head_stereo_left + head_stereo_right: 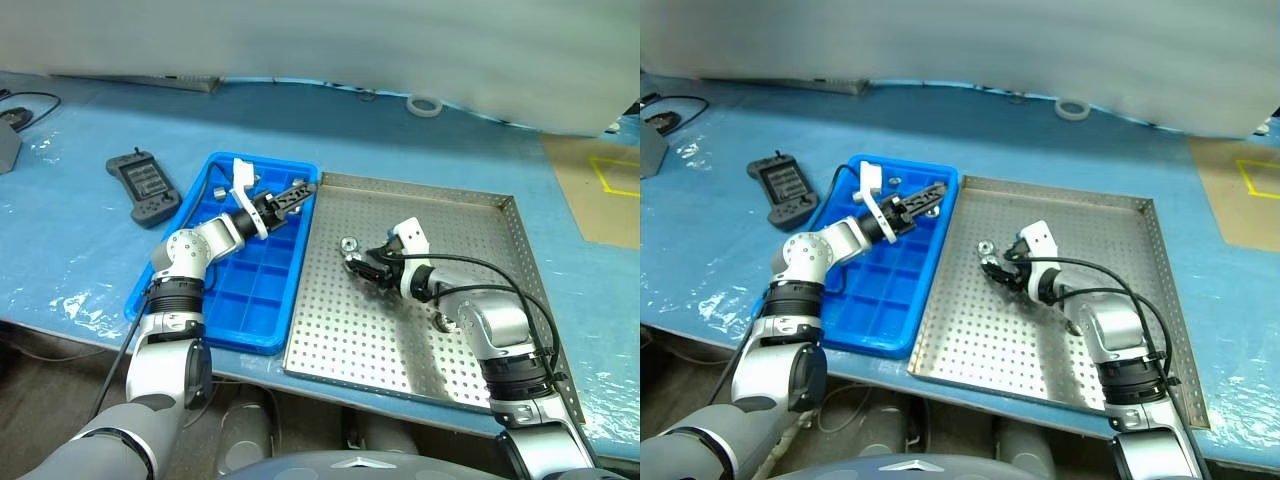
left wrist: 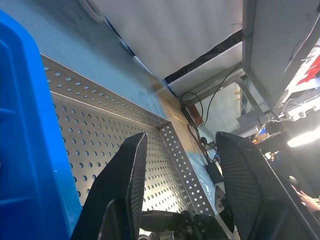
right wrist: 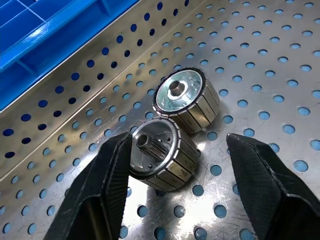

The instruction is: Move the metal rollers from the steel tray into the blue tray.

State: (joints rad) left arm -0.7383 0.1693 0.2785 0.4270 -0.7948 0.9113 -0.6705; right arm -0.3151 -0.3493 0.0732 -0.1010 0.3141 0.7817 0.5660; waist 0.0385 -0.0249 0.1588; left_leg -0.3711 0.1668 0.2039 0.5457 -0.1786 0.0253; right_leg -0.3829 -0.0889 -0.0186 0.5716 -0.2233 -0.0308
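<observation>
Your right tool is hanging spread around one of two touching metal rollers on the steel tray. Your left tool is hovering spread and empty over the blue tray.

Workbench under a pale blue sheet, with a grey-white wall panel behind.

The pale blue table sheet is glossy and wrinkled, catching white glare in patches. At the sheet's far edge rises a plain grey-white wall panel, and a white tape ring lies on the sheet just before that panel. A black handheld controller rests on the sheet, with a black cable near the sheet's far left corner. A brown board with yellow line markings lies at the sheet's right end. Below the sheet's near edge, dark floor shows.
</observation>
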